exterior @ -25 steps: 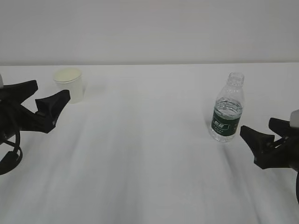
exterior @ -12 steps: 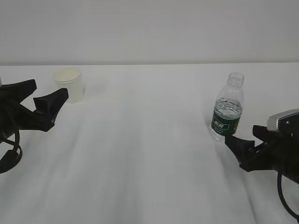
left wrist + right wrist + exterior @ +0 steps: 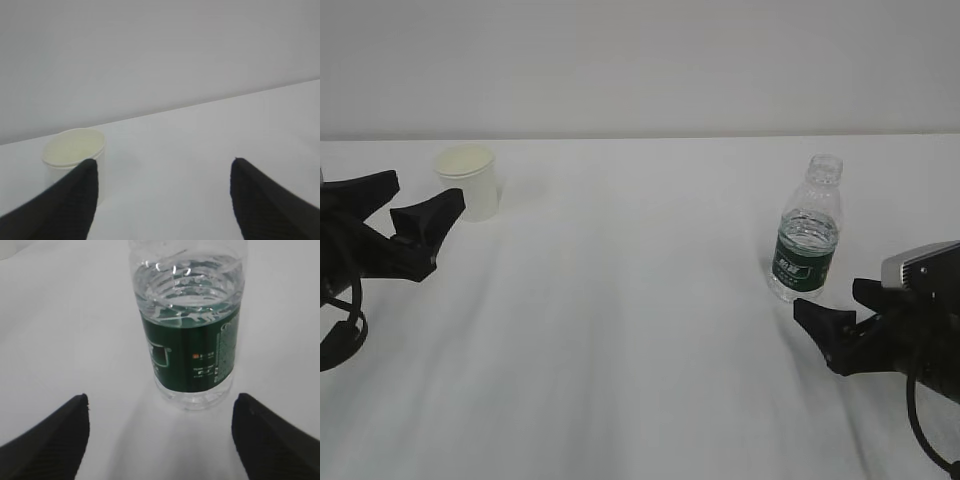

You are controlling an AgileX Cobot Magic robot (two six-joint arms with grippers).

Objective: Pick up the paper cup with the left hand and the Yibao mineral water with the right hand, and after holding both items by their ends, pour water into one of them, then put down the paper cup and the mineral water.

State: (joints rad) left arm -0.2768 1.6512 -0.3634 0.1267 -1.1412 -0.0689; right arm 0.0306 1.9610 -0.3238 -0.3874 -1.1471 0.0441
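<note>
Standing upright on the white table (image 3: 640, 300), the small white paper cup (image 3: 468, 180) sits far left, the clear ribbed green-labelled water bottle (image 3: 807, 230) right. Left wrist: black left gripper (image 3: 162, 200) gapes wide, cup (image 3: 74, 160) beyond its left finger. Right wrist: black right gripper (image 3: 160, 435) spread wide, bottle (image 3: 189, 325) just ahead, untouched.

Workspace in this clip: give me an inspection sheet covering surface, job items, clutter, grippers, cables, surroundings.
Surface: white table, bare between the items.
Paper cup: upright at far left, untouched; nothing visible inside.
Mineral water: upright at right, capless, part full, untouched.
Clutter: nothing seen.
Left hand: open, raised, just short of the cup; the cup sits off-centre, behind the left fingertip in the wrist view.
Right hand: open, near the bottle base, which sits centred ahead of the gap.
Cables: black loops by both arms at the frame edges.
Surroundings: plain pale wall.
</note>
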